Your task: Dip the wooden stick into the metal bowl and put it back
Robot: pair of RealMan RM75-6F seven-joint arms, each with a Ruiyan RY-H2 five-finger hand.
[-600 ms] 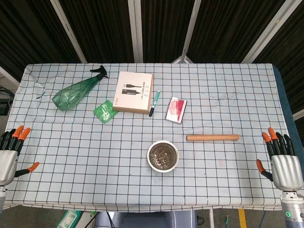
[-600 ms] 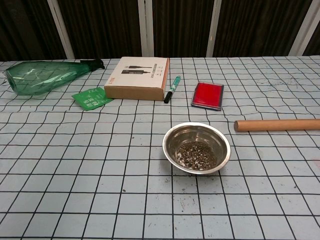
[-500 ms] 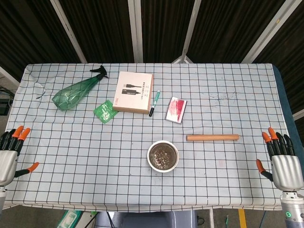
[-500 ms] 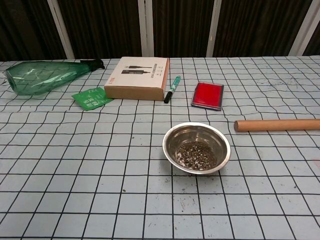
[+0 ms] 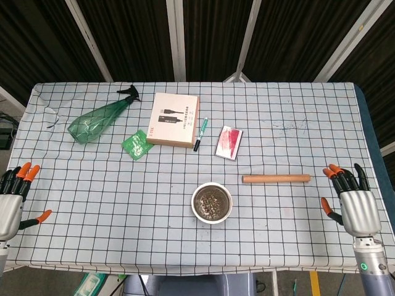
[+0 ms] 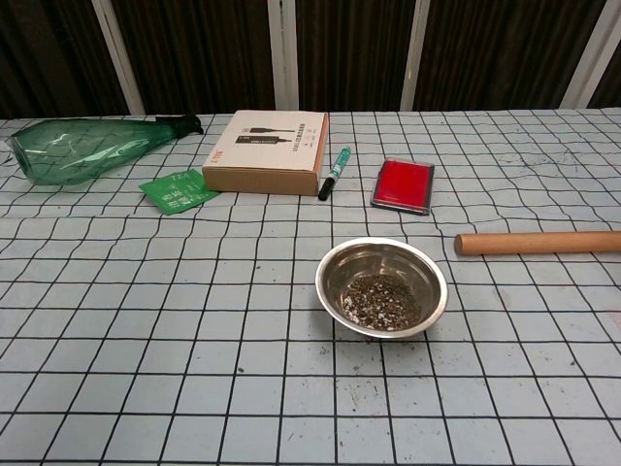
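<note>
The counter (image 5: 92, 185) wears a white cloth ruled in a black grid, and on it lie a pale tan wooden stick (image 5: 276, 179) and a silvery metal bowl (image 5: 212, 202) holding speckled grey-brown bits. A translucent green spray bottle (image 5: 99, 120) has a black nozzle, beside a green packet (image 5: 137, 144), a tan box (image 5: 175, 119) with a black panel, a green-and-black marker (image 5: 200, 134) and a red pad (image 5: 228, 142). Both the left hand (image 5: 12, 203) and right hand (image 5: 350, 203) are grey with orange fingertips.

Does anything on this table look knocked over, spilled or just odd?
The green spray bottle lies on its side at the far left instead of standing. A few dark specks dot the cloth around the metal bowl, like its gritty contents. Otherwise nothing stands out.
</note>
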